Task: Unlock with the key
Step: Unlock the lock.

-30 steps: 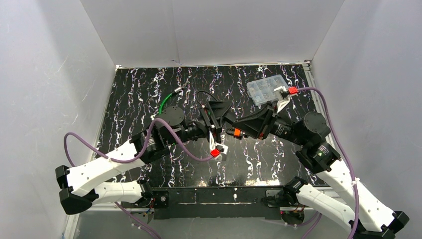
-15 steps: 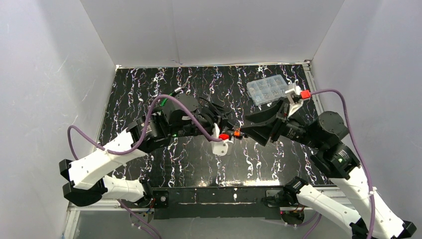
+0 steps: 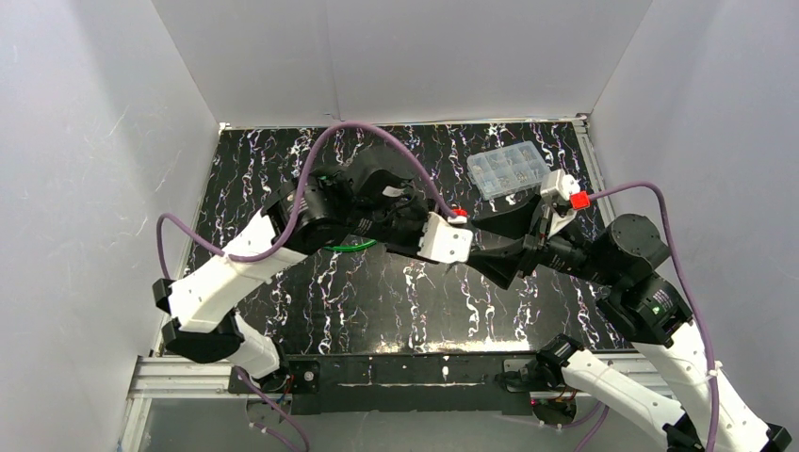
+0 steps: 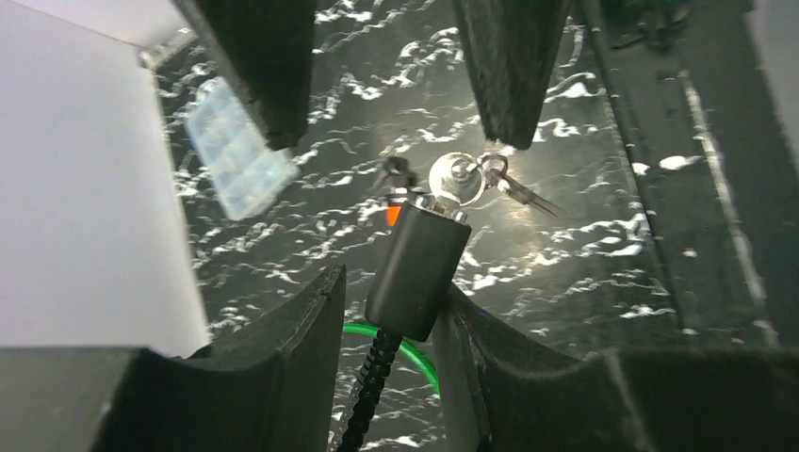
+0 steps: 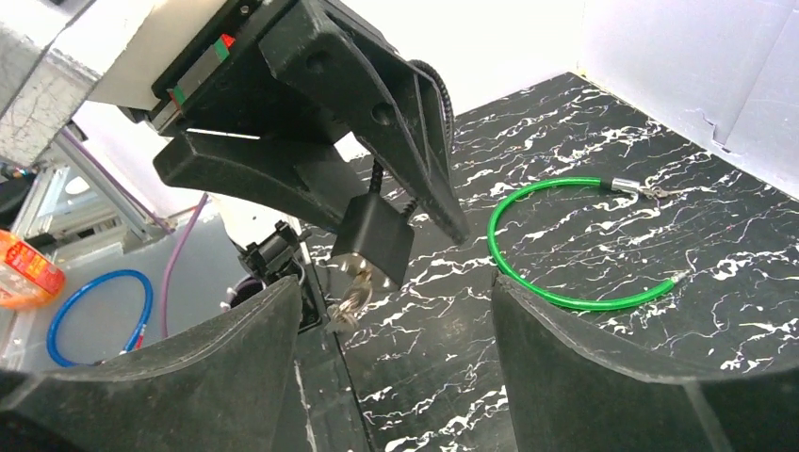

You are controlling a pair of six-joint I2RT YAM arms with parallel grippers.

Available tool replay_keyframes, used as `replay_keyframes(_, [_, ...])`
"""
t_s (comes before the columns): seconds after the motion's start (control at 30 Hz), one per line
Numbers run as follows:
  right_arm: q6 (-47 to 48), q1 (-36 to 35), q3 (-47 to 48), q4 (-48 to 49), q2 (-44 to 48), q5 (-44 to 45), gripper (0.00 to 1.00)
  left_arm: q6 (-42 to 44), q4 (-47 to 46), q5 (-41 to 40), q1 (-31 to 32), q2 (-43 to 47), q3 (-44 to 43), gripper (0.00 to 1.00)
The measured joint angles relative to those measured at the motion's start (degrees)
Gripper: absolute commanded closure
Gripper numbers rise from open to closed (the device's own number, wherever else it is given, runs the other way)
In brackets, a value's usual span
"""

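My left gripper (image 4: 391, 282) is shut on a black padlock (image 4: 417, 273) and holds it above the table. A silver key (image 4: 457, 179) sits in the lock's end, with a ring and a second key hanging from it. A black ribbed cable runs back from the lock. In the right wrist view the padlock (image 5: 373, 239) hangs at the tips of the left fingers (image 5: 424, 179), with the keys (image 5: 353, 297) below it. My right gripper (image 5: 396, 292) is open and empty, facing the lock, a short way off. In the top view the two grippers meet nose to nose (image 3: 476, 250).
A green cable loop (image 5: 565, 235) lies on the black marbled table (image 3: 283, 169), under the left arm (image 3: 353, 247). A clear compartment box (image 3: 507, 170) sits at the back right. White walls enclose the table on three sides.
My left arm has risen and swung right, rolling its wrist over. My right arm has drawn back to the right. The green loop's front part now shows.
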State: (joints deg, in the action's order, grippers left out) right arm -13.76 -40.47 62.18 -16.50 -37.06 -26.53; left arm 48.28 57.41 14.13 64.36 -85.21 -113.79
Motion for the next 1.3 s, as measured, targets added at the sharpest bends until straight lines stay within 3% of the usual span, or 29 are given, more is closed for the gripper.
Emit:
replay_keyframes(0.13, [2.69, 0.00, 1.15, -0.76, -1.22, -0.58, 0.18, -2.95, 6.65, 2.80, 0.00, -4.13, -5.79, 1.00])
replay_keyframes(0.33, [5.09, -0.04, 2.55, -0.80, -2.85, -1.57, 0.18, -5.73, 11.29, 4.86, 0.00, -5.89, -6.78, 1.00])
replay_keyframes(0.7, [5.38, -1.36, 0.57, 0.33, -4.19, -3.64, 0.22, -10.61, 11.63, 5.14, -1.31, -6.47, -9.60, 1.00])
replay_keyframes(0.87, [6.31, -4.12, -0.07, 0.61, -5.23, -1.38, 0.29, -12.15, 12.15, 4.86, -1.51, -7.90, -11.50, 1.00])
replay_keyframes(0.97, [7.29, -6.08, -0.05, 0.75, -6.43, 0.98, 0.42, -12.98, 12.13, 4.51, -1.51, -8.91, -12.16, 1.00])
replay_keyframes(1.13, [8.64, -7.65, -0.07, 0.50, -7.70, 2.71, 0.89, -13.70, 13.04, 2.84, -2.24, -9.25, -12.24, 1.00])
replay_keyframes(1.17, [8.85, -7.67, -0.09, 0.43, -7.67, 3.27, 0.94, -13.87, 13.39, 2.88, -2.33, -9.23, -12.27, 1.00])
replay_keyframes(1.3, [9.42, -7.67, -0.16, 0.27, -7.12, 4.19, 0.99, -13.83, 13.31, 3.28, -2.36, -9.14, -12.33, 1.00])
